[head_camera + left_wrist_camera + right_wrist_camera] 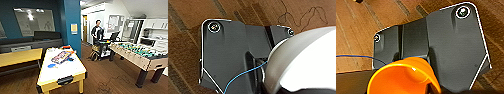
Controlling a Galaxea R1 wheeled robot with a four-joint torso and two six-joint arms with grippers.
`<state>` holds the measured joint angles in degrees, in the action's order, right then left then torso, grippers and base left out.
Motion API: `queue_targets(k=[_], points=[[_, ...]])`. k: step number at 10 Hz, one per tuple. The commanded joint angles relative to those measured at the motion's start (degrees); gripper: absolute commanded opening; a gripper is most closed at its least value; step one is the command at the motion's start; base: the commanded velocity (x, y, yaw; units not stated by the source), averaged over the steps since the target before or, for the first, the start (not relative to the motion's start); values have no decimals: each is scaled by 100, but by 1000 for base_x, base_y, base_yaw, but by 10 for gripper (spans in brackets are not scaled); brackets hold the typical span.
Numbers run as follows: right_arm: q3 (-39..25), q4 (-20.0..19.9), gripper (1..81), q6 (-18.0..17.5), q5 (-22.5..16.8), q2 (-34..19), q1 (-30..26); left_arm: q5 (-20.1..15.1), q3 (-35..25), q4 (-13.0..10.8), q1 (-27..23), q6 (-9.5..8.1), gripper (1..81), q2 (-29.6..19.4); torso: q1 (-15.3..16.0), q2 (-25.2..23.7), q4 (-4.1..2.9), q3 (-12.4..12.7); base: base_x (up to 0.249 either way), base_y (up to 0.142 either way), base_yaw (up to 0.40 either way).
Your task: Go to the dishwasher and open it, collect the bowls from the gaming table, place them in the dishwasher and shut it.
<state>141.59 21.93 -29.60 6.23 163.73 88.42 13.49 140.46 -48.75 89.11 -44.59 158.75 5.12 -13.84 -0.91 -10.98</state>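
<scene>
The gaming table (62, 67), my white worktop, sits at lower left with a blue ping-pong paddle (52, 66) on it. A person (97, 31) stands at upper centre. I cannot tell my pincers' state.

both wrists are hanging low, cameras aimed straight down at the wood floor (188, 15). can't make out the fingers on either arm tbh

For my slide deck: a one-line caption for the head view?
Gaming table at left, foosball table at right, a person standing behind.
</scene>
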Motion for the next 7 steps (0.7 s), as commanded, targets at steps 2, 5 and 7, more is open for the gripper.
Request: queue_targets(k=[2, 5, 7], points=[[200, 66, 10, 16, -210, 136, -241, -84, 60, -64, -232, 12, 10, 0, 0, 0, 0, 0, 0, 0, -399], [324, 66, 10, 16, -210, 207, -223, -75, 96, -64, -232, 12, 10, 8, 0, 0, 0, 0, 0, 0, -398], [359, 66, 10, 16, -209, 198, -223, -75, 96, -64, -249, 12, 10, 26, 0, 0, 0, 0, 0, 0, -399]])
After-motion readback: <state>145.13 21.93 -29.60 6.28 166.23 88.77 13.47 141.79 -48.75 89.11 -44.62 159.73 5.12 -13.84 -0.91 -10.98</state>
